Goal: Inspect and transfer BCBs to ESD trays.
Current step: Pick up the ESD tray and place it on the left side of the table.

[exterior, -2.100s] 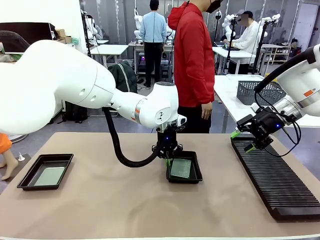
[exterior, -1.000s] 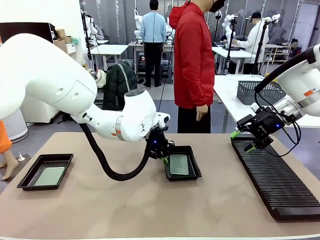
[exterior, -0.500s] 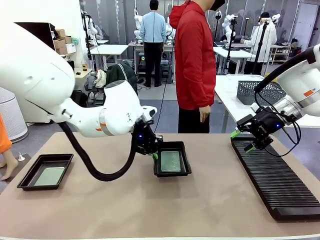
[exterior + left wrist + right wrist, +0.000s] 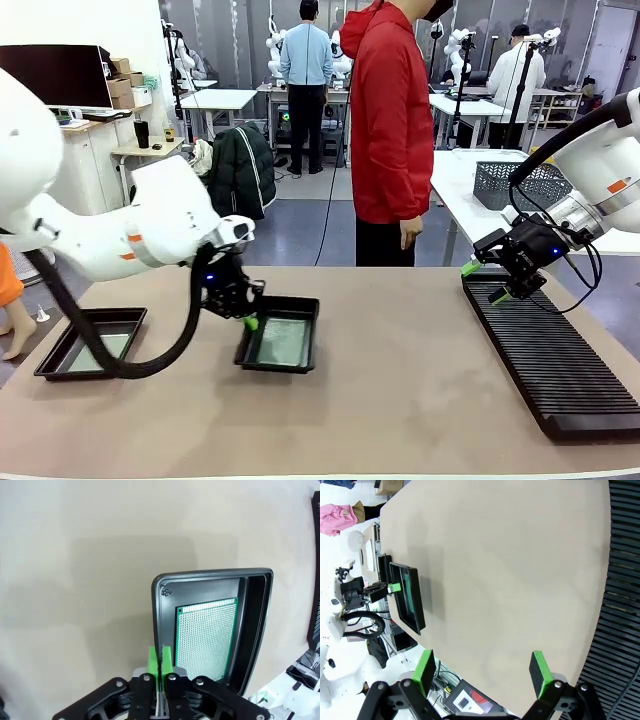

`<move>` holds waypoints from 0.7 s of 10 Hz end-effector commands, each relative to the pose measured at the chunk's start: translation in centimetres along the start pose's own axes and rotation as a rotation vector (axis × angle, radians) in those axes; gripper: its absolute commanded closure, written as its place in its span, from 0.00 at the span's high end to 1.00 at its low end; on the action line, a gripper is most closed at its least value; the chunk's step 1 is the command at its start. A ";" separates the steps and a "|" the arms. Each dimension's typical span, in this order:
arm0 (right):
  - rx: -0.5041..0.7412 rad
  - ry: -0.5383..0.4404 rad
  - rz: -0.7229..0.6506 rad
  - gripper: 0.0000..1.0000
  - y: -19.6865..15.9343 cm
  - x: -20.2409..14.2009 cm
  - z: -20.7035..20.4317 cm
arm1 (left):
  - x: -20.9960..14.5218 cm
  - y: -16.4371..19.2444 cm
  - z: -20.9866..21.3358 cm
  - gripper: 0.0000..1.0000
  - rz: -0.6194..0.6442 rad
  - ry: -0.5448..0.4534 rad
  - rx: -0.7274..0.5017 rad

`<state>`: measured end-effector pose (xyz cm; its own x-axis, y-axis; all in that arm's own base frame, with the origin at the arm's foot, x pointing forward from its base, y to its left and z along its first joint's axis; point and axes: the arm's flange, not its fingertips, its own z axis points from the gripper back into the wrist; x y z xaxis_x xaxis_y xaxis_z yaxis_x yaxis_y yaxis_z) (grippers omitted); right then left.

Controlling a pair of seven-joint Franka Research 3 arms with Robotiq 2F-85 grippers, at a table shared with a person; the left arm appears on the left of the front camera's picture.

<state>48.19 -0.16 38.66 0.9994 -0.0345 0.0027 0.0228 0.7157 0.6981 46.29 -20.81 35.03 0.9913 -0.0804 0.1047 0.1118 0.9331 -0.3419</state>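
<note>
BCB (image 4: 284, 341) lies in tray (image 4: 300, 306); my left gripper (image 4: 249, 322) pinches that tray's rim. My right gripper (image 4: 486, 282) gapes wide, empty, above rack (image 4: 560, 375).

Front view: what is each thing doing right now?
Left claw: shut on the tray's rim.
Tray: gripped at its left rim, a board flat inside.
Far tray: on the table, holds a board.
Right claw: open, empty, over the rack.

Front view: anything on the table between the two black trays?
Only the left gripper, shut on the nearer tray's rim. Otherwise bare table up to the left tray.
</note>
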 end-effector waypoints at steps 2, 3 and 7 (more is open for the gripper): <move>-0.024 -0.002 -0.014 1.00 0.2 0.1 0.0 | -2.8 5.0 1.8 0.00 -0.017 0.009 -0.018; -0.024 -0.002 -0.014 1.00 0.2 0.1 0.0 | -3.2 6.6 2.3 0.00 -0.012 -0.004 -0.014; -0.024 -0.002 -0.014 1.00 0.2 0.1 0.0 | -3.8 11.1 3.3 0.00 0.034 -0.021 0.001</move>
<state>48.19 -0.15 38.66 0.9994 -0.0344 0.0028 0.0227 0.7157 0.6980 43.99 -10.04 34.25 0.9938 -0.0293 0.1074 0.0632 0.9427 -0.3276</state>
